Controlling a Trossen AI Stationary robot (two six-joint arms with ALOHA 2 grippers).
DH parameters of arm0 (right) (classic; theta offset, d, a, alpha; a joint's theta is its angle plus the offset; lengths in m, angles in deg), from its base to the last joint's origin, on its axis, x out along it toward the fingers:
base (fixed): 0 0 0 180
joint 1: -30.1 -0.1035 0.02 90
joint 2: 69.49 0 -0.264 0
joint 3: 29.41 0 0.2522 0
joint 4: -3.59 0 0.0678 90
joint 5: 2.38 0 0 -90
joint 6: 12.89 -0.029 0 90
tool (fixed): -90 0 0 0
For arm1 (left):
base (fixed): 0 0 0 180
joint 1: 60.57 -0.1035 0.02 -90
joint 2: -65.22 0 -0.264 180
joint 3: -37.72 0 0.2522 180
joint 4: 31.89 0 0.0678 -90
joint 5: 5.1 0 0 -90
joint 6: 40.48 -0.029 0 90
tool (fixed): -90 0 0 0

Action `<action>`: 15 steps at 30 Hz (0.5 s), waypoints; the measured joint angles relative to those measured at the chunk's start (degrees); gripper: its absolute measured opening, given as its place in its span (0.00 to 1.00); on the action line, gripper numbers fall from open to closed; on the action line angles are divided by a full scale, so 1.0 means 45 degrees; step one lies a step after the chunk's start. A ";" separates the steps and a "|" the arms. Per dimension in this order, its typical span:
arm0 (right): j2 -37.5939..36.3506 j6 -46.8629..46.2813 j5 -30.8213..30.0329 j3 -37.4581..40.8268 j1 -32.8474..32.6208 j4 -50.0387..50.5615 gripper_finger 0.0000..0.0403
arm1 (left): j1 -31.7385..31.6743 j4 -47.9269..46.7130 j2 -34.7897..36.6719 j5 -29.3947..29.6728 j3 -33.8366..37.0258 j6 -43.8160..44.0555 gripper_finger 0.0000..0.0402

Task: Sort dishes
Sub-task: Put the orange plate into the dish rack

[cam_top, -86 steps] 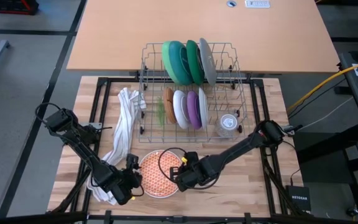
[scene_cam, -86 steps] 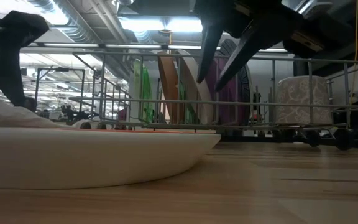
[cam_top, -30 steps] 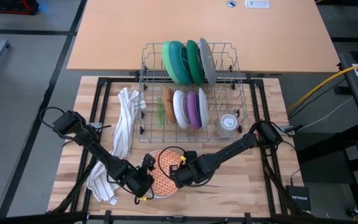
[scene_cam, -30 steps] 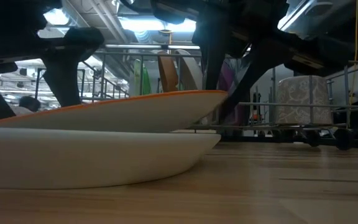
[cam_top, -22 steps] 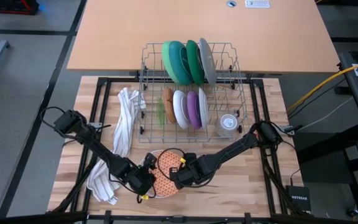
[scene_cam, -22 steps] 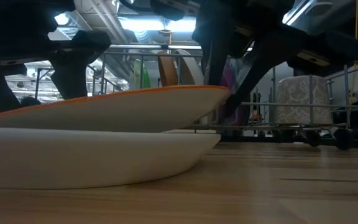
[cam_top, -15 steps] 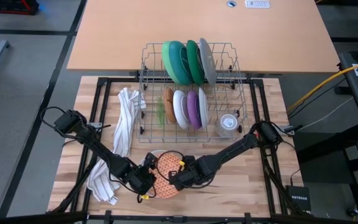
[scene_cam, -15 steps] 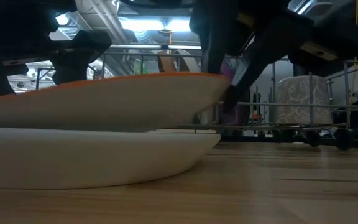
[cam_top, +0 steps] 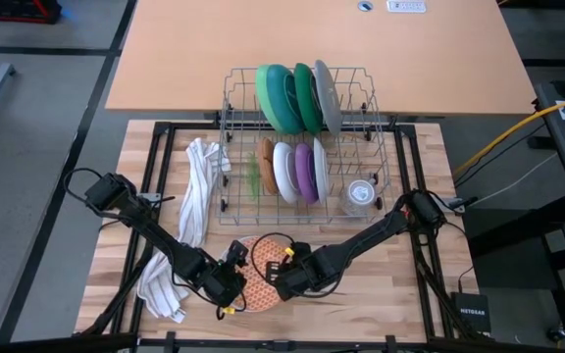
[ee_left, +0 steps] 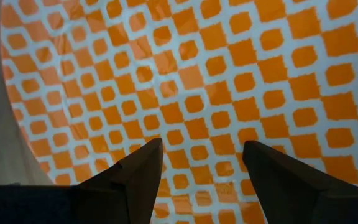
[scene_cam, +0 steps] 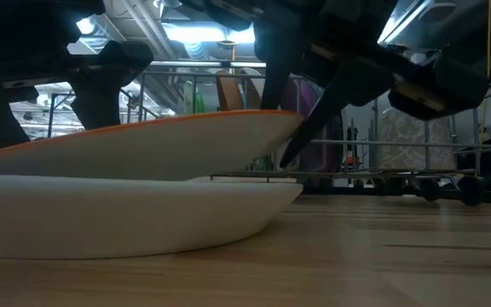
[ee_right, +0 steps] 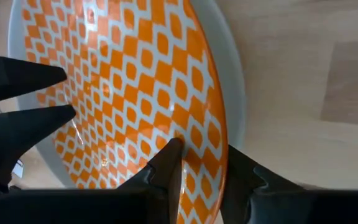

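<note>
Evidently the right gripper (ee_right: 197, 158) pinched the rim of the round orange-patterned plate (cam_top: 260, 272), tilting it off the white plate (scene_cam: 126, 213) beneath; the open left gripper (ee_left: 201, 162) hovered opposite, due to take it

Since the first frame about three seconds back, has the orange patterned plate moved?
Yes. The orange patterned plate lay flat in the white dish; now its right-hand rim is lifted, pinched by the right gripper.

Orange-and-white checked plate (ee_right: 135, 81), plain white plate (scene_cam: 126, 217) beneath, possibly pale grey, dark pincers (ee_right: 197, 180)
</note>
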 joint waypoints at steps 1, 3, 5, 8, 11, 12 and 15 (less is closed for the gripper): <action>0.0000 0.0029 -0.0053 0.0076 0.0000 -0.0143 0.20 | 0.0000 -0.0004 0.0000 -0.0029 0.0000 0.0003 0.56; 0.0005 0.0236 -0.0088 0.0180 0.0005 -0.0501 0.20 | 0.0000 -0.0018 0.0005 -0.0076 0.0000 -0.0008 0.56; 0.0023 0.0589 -0.0078 0.0295 0.0019 -0.0893 0.20 | 0.0005 -0.0015 0.0008 -0.0129 -0.0002 -0.0110 0.56; 0.0056 0.1159 -0.0080 0.0437 0.0024 -0.1538 0.20 | 0.0021 -0.0034 0.0021 -0.0192 -0.0005 -0.0247 0.56; 0.0063 0.1719 -0.0082 0.0460 0.0034 -0.1713 0.20 | 0.0024 0.0004 0.0024 -0.0210 -0.0019 -0.0252 0.56; 0.0063 0.1847 -0.0078 0.0460 0.0034 -0.1744 0.20 | 0.0024 0.0015 0.0024 -0.0210 -0.0019 -0.0243 0.56; 0.0073 0.2195 0.0152 0.0460 0.0046 -0.1840 0.20 | 0.0024 0.0102 0.0024 -0.0201 -0.0022 -0.0194 0.56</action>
